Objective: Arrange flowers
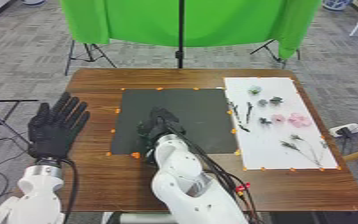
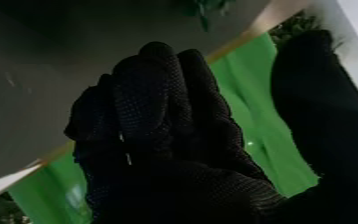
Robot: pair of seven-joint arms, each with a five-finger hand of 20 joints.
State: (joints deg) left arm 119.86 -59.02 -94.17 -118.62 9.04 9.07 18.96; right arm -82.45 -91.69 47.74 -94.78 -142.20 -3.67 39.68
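The ruffled pink flowers [image 1: 298, 120] on the flat white rectangular sheet [image 1: 257, 145] look v. light & fragile, prob. best pinched underneath, w/ black-gloved right hand [image 1: 160, 122] partly curled, thumb apart, & black-gloved left hand [image 1: 53, 135] spread.

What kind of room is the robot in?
Probably a lab or studio: a bright green cloth backdrop hangs behind the brown wooden table, with thin black stands on the grey floor.
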